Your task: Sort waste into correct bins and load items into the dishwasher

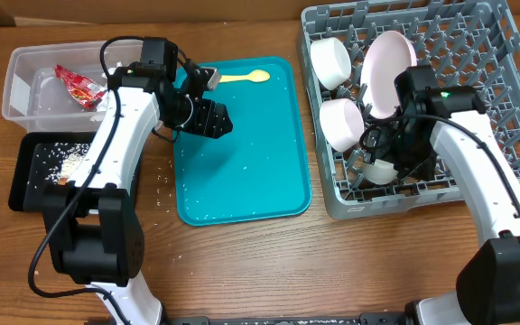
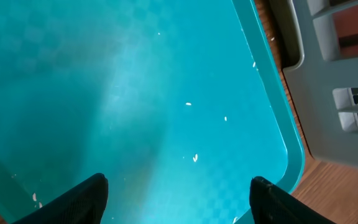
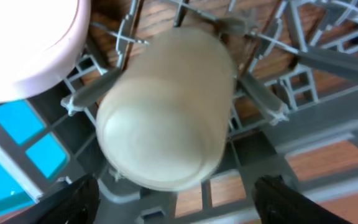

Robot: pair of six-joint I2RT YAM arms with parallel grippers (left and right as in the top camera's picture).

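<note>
The grey dishwasher rack (image 1: 477, 135) holds two white bowls (image 1: 330, 61) (image 1: 341, 124), a white plate (image 1: 388, 72) on edge and a small white cup (image 3: 166, 112) standing upside down between pegs. My right gripper (image 3: 176, 202) is open just above the cup, with its fingers (image 3: 73, 199) wide on either side and not touching it. My left gripper (image 2: 179, 199) is open and empty over the teal tray (image 2: 104, 93). The yellow spoon (image 1: 246, 78) lies at the tray's far edge. A red wrapper (image 1: 79, 86) sits in the clear tub (image 1: 25, 72). White rice is in the black tray (image 1: 25, 194).
A few stray rice grains (image 2: 195, 158) dot the teal tray. More grains lie on the wooden table (image 1: 165, 181) between the black tray and the teal tray. The rack's near left corner (image 2: 347, 74) stands close beside the teal tray's edge.
</note>
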